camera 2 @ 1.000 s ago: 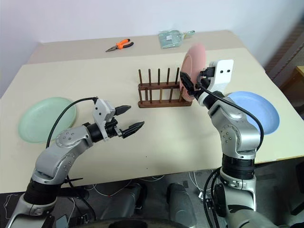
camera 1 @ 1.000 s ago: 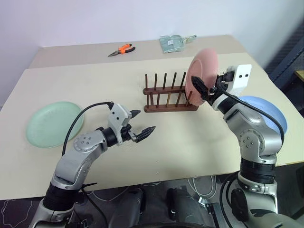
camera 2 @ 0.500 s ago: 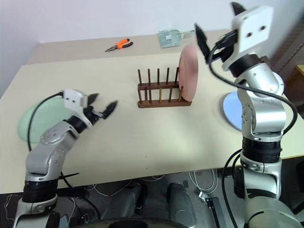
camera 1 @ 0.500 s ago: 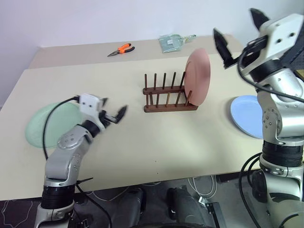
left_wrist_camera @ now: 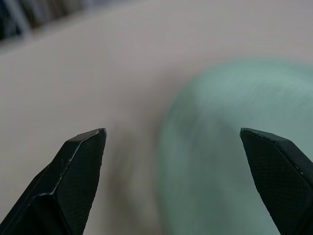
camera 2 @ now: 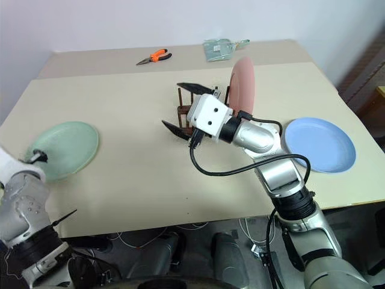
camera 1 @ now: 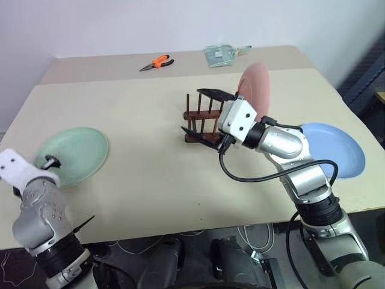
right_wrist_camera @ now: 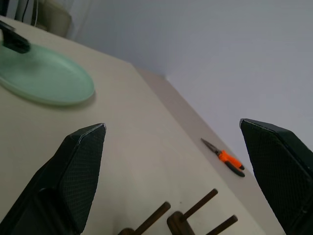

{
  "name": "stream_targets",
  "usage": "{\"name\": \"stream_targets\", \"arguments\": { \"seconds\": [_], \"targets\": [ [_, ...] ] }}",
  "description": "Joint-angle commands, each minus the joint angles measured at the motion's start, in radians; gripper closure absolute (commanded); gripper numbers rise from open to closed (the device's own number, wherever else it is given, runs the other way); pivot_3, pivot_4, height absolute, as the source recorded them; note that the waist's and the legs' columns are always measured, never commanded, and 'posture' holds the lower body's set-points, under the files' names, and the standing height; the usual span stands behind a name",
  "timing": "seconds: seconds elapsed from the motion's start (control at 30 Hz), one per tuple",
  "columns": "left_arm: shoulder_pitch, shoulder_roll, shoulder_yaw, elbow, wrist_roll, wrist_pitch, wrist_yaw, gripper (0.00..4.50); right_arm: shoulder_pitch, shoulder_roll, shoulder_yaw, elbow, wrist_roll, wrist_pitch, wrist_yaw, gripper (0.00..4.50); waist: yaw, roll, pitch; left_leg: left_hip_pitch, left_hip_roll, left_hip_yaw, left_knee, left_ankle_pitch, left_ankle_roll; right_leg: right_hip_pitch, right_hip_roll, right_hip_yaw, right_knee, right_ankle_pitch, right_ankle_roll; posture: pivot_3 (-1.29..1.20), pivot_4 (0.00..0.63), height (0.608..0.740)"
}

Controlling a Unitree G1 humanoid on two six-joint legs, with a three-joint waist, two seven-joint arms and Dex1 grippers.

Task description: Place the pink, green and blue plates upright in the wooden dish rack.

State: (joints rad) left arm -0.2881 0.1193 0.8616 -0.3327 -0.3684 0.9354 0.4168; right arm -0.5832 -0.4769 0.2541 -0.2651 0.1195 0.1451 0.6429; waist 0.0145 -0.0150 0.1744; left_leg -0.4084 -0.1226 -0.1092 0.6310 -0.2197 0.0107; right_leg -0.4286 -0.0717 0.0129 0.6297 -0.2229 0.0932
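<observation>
Pink plate (camera 1: 254, 96) upright in wooden dish rack (camera 1: 198, 120) | right wrist view: pliers (right_wrist_camera: 226, 157) | jaws both spread, empty

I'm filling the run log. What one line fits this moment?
pink plate: upright in rack | green plate, blue plate: flat on table | left gripper, right gripper: open, empty

Silver-grey jointed arms — white wrist housings, black cables looping alongside — ending in the left gripper (left_wrist_camera: 173, 161) and right gripper (camera 1: 206, 114), each two black tapered fingers.

head pair looks down over table (camera 1: 150, 180), wrist views close along fingers
</observation>
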Motion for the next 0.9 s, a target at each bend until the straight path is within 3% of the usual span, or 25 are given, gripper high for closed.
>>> {"name": "stream_targets", "arguments": {
  "seconds": [0.03, 0.1, 0.2, 0.43, 0.53, 0.63, 0.73, 0.9],
  "targets": [
    [-0.050, -0.048, 0.102, -0.051, -0.142, 0.080, 0.027, 0.00, -0.001, 0.011, -0.006, 0.006, -0.021, -0.048, 0.016, 0.03, 0.000, 0.000, 0.000, 0.000, 0.000, 0.000, 0.000, 0.000, 0.000, 0.000, 0.000, 0.000, 0.000, 0.000, 0.000, 0.00, 0.150, 0.729],
    [-0.078, -0.076, 0.148, -0.043, -0.203, 0.110, 0.048, 0.00, 0.000, 0.017, -0.005, 0.013, -0.028, -0.055, 0.019, 0.03, 0.001, 0.000, 0.000, 0.000, 0.000, 0.000, 0.000, 0.000, 0.000, 0.000, 0.000, 0.000, 0.000, 0.000, 0.000, 0.00, 0.150, 0.729],
    [-0.108, -0.096, 0.192, -0.034, -0.265, 0.115, 0.082, 0.85, 0.003, 0.024, -0.005, 0.011, -0.042, -0.060, 0.018, 0.00, 0.001, 0.000, 0.000, 0.000, 0.000, 0.000, 0.000, 0.000, -0.001, 0.001, 0.000, 0.000, 0.000, 0.000, 0.000, 0.00, 0.150, 0.729],
    [-0.158, -0.049, 0.125, 0.012, -0.351, 0.094, 0.054, 4.42, 0.023, 0.015, -0.016, -0.014, -0.057, -0.019, 0.028, 0.00, 0.001, -0.001, 0.000, 0.000, 0.000, -0.001, 0.000, 0.001, -0.002, 0.001, 0.000, 0.000, 0.000, 0.000, 0.000, 0.00, 0.150, 0.729],
    [-0.155, -0.010, 0.050, 0.004, -0.355, 0.062, -0.009, 4.47, 0.023, 0.011, -0.016, -0.019, -0.070, -0.016, 0.031, 0.00, -0.002, -0.001, 0.000, 0.000, 0.000, -0.001, 0.000, 0.002, -0.003, 0.000, 0.000, 0.000, 0.000, 0.000, 0.000, 0.00, 0.150, 0.729],
    [-0.213, 0.082, -0.180, -0.092, -0.338, 0.035, -0.149, 4.47, 0.013, -0.012, 0.020, -0.019, -0.165, -0.075, 0.023, 0.00, 0.001, -0.005, 0.002, 0.000, 0.000, 0.000, -0.001, 0.003, -0.005, 0.000, 0.001, 0.000, 0.001, 0.000, 0.000, 0.00, 0.150, 0.729],
    [-0.266, 0.130, -0.318, -0.128, -0.339, 0.055, -0.198, 4.47, -0.001, -0.027, 0.066, 0.005, -0.277, -0.151, 0.008, 0.00, 0.000, -0.006, 0.002, 0.000, 0.000, -0.002, 0.000, 0.003, -0.006, 0.000, 0.001, -0.001, 0.000, 0.000, -0.001, 0.00, 0.150, 0.729],
    [-0.389, 0.085, -0.412, -0.145, -0.402, 0.136, -0.161, 4.47, -0.049, -0.008, 0.106, 0.081, -0.423, -0.245, -0.051, 0.00, -0.008, -0.006, 0.002, 0.000, 0.000, 0.000, -0.002, 0.005, -0.009, -0.001, 0.000, 0.001, 0.001, 0.000, 0.000, 0.00, 0.150, 0.729]
  ]
}}
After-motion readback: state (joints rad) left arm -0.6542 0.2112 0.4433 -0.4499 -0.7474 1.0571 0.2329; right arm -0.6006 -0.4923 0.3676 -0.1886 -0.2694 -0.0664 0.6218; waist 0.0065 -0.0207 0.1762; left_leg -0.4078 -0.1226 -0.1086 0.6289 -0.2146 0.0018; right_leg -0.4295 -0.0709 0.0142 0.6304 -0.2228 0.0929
